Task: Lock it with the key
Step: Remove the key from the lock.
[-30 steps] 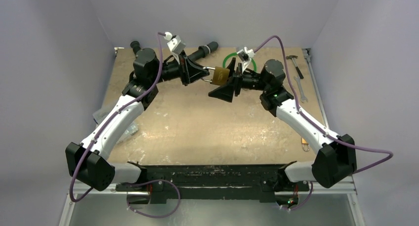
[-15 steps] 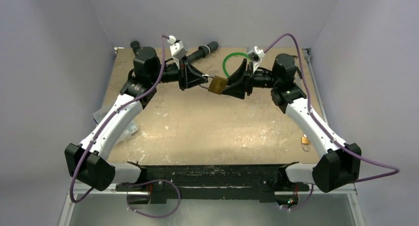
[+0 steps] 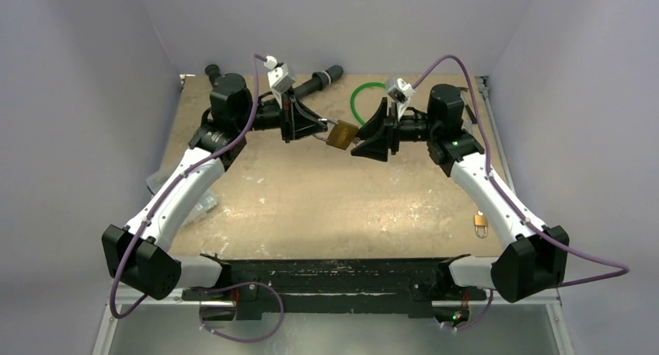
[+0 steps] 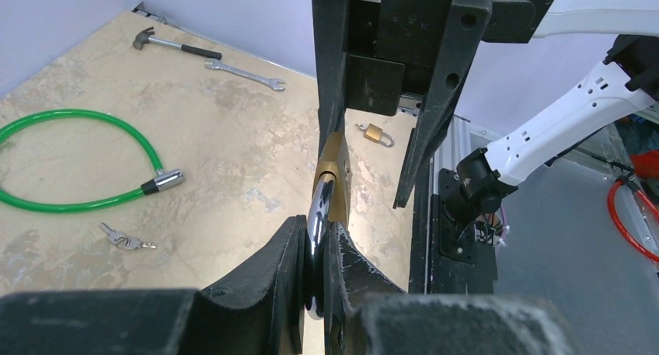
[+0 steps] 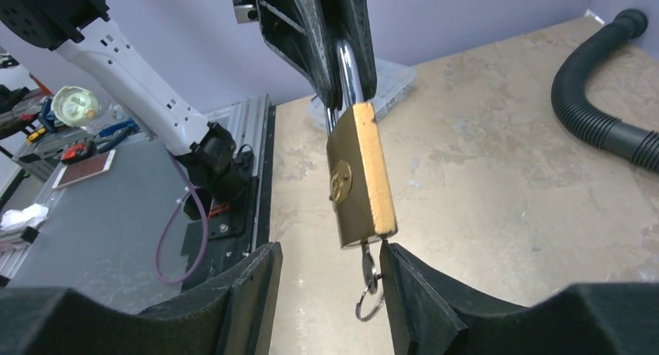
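Right wrist view shows the lock [image 5: 359, 176] held off the table [image 3: 311, 207] at its far middle. The silver shackle [image 5: 347, 71] is pinched in the left gripper [image 4: 315, 232], whose jaws are clamped narrow on the metal. The key [image 5: 366, 265] sits in the keyhole on the lock's free end, with a thin ring [image 5: 365, 302] dangling from it.

The right gripper [image 5: 326, 255] comes in from the right, jaws partly wide, with one finger on each side of the key. The key lies just beside one finger and well apart from the other; I cannot tell whether it touches.

The brass body looks stiff and dense for its size. Held only by the shackle, it will probably pivot if pushed sideways. The key is tiny, thin, smooth and likely slippery. The best hold is flat across its head, close under the lock, not on the loose ring.
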`<state>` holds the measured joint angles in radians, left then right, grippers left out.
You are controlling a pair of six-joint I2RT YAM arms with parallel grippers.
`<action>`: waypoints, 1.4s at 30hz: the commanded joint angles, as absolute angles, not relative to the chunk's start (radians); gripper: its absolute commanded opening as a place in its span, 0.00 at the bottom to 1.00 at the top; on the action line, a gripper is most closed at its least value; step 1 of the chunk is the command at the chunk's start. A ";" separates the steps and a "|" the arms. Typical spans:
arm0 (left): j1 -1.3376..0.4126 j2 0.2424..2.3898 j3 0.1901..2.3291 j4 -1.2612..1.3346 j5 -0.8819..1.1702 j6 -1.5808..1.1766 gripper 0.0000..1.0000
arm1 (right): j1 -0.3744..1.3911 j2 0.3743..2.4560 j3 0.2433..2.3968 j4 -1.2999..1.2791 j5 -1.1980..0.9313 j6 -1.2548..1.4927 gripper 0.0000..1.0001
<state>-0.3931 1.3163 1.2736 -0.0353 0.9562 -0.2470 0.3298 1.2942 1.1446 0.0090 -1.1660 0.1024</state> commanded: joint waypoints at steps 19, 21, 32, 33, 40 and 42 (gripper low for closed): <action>-0.375 1.285 1.335 0.119 0.887 -0.290 0.00 | 0.300 1.299 1.178 -0.111 -1.218 0.036 0.00; -0.366 1.291 1.344 0.117 0.876 -0.293 0.00 | 0.291 1.309 1.186 -0.169 -1.217 0.006 0.00; -0.329 1.314 1.389 0.125 0.875 -0.289 0.00 | 0.226 1.313 1.166 -0.307 -1.211 -0.123 0.00; -0.325 1.317 1.391 0.127 0.876 -0.288 0.00 | 0.220 1.315 1.164 -0.317 -1.210 -0.133 0.00; -0.282 1.325 1.387 0.132 0.853 -0.292 0.00 | 0.171 1.333 1.157 -0.421 -1.208 -0.233 0.00; -0.273 1.326 1.384 0.130 0.839 -0.288 0.00 | 0.163 1.343 1.161 -0.448 -1.197 -0.265 0.00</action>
<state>-0.2935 1.3483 1.3174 -0.0036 0.8696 -0.2775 0.1822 1.3277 1.1549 -0.3607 -1.1816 -0.1749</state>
